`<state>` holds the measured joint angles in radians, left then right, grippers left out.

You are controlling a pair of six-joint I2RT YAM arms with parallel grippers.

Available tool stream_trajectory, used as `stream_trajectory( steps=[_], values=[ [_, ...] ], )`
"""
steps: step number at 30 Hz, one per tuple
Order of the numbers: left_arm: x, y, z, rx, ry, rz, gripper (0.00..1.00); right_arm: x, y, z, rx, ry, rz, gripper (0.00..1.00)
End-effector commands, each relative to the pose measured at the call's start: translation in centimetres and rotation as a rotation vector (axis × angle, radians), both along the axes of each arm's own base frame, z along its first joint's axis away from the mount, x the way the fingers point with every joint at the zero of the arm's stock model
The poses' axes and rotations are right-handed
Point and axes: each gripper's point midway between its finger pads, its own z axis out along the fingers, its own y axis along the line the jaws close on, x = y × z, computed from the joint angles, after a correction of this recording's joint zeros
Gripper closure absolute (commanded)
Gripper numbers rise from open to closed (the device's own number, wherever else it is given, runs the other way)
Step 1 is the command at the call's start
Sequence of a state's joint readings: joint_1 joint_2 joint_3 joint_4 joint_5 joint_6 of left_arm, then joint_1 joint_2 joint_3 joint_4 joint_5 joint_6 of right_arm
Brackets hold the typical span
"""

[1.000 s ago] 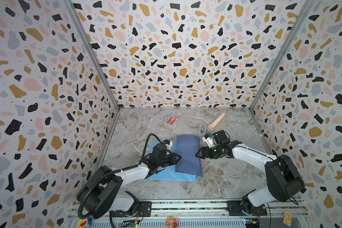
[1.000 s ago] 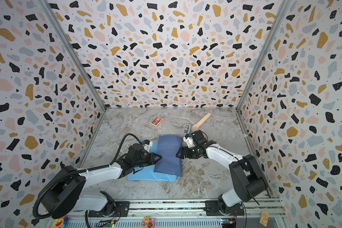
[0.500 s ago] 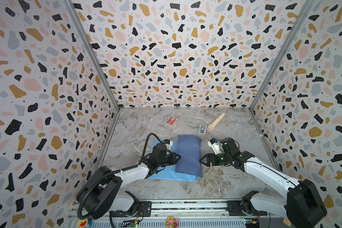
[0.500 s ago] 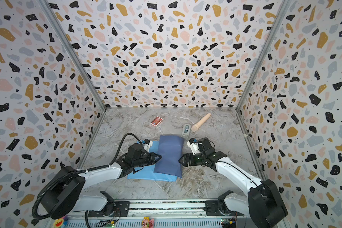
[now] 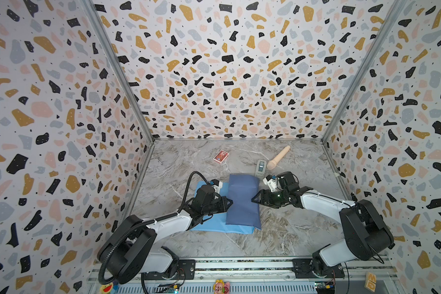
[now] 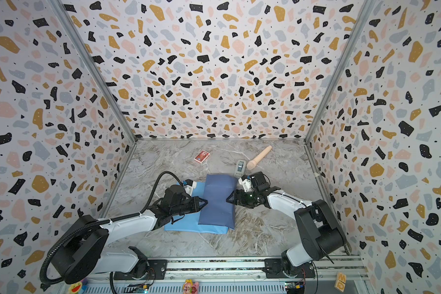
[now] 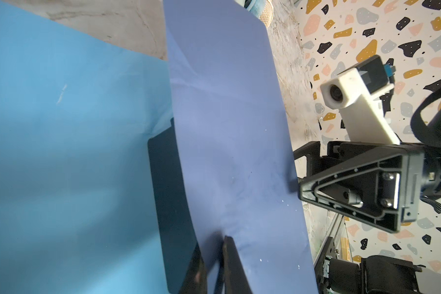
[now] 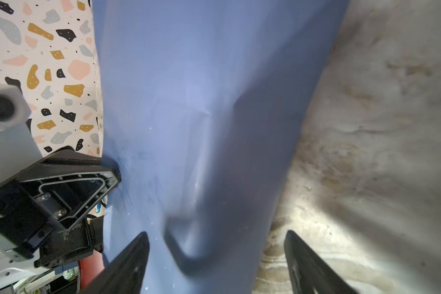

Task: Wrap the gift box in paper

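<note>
The paper lies mid-table in both top views, its light blue part (image 5: 209, 225) flat and a duller blue flap (image 5: 242, 198) folded over the gift box. The gift box shows only in the left wrist view, as a dark navy edge (image 7: 167, 203) under the flap (image 7: 227, 127). My left gripper (image 5: 229, 202) (image 7: 213, 244) is shut on the flap's left edge, one finger on top and one beneath. At the flap's right side my right gripper (image 5: 254, 199) (image 8: 215, 234) stands open, one finger over the paper (image 8: 201, 101) and the other over the bare table.
Toward the back lie a red card pack (image 5: 220, 156), a small grey device (image 5: 260, 168) just behind the paper, and a pale wooden handle (image 5: 278, 157). Speckled walls close in the marbled table (image 5: 303, 229) on three sides.
The right gripper swung away from the flap toward the front, then came back to its right edge, still open. The left gripper's jaws closed further on the flap's left edge.
</note>
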<state>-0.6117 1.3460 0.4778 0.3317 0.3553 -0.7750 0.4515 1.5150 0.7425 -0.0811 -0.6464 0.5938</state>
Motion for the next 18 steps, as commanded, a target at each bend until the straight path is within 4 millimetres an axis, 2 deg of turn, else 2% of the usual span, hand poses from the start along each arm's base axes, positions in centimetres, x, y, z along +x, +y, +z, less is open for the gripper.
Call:
stream_trajectory(
  steps=[1,8,12,16,18],
  values=[
    [-3.7,2.5,-5.9,0.174,0.194,-0.013,0.91,0.0,0.5,0.0,0.018,0.002,0.03,0.17],
    [-3.8,2.5,-5.9,0.174,0.194,-0.013,0.91,-1.0,-0.3,-3.1,-0.032,0.064,0.023,0.19],
    [-3.5,2.3,-5.2,0.163,0.182,-0.015,0.88,-1.9,-1.1,-4.6,-0.076,0.1,0.017,0.19],
    [-2.7,1.9,-3.6,0.152,0.145,-0.016,0.8,-2.5,-1.7,-5.9,-0.113,0.127,0.013,0.19],
    [-2.0,1.7,-2.5,0.14,0.116,-0.006,0.63,-2.7,-1.8,-6.2,-0.12,0.134,0.016,0.19]
  ],
)
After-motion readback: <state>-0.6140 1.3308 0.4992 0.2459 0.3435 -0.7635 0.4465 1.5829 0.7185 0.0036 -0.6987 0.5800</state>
